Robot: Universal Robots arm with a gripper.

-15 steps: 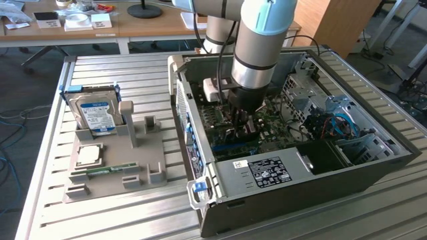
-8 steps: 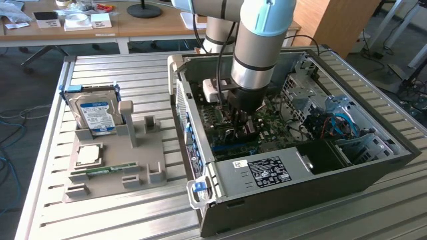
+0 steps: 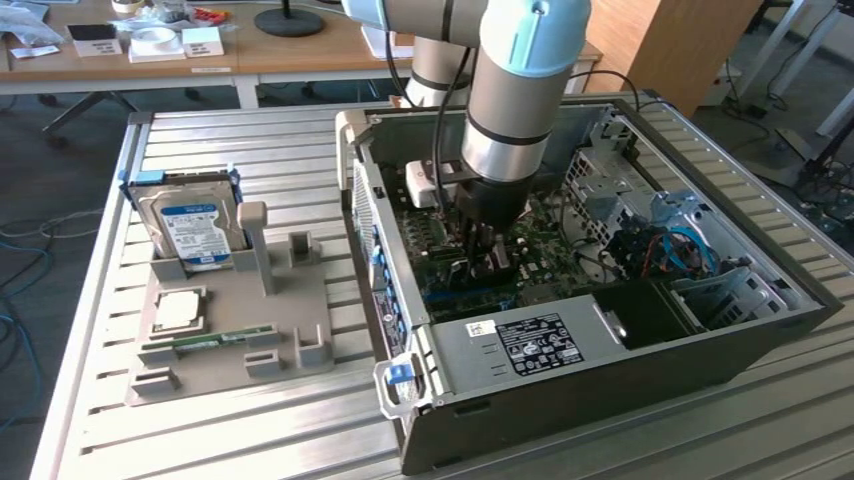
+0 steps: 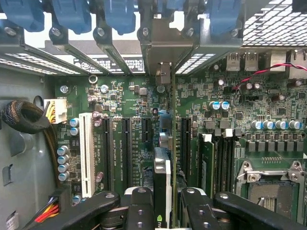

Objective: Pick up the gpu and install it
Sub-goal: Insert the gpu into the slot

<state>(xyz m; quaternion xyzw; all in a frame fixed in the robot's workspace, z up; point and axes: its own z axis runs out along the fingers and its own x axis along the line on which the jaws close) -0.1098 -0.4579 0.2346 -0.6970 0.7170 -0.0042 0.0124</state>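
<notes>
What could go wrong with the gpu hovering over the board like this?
1. The gpu, clamped edge-on in the gripper, may miss its slot and land on the board.
2. The neighbouring memory stick is close; the fingers could knock it.

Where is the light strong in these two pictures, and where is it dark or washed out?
Exterior view: daylight falls on the slatted table; the inside of the case, where the arm reaches, lies in shadow. Wrist view: the openings behind the blue clips are washed out white, while the motherboard is evenly lit; the hand holds the gpu edge-on, its fingers dark.
</notes>
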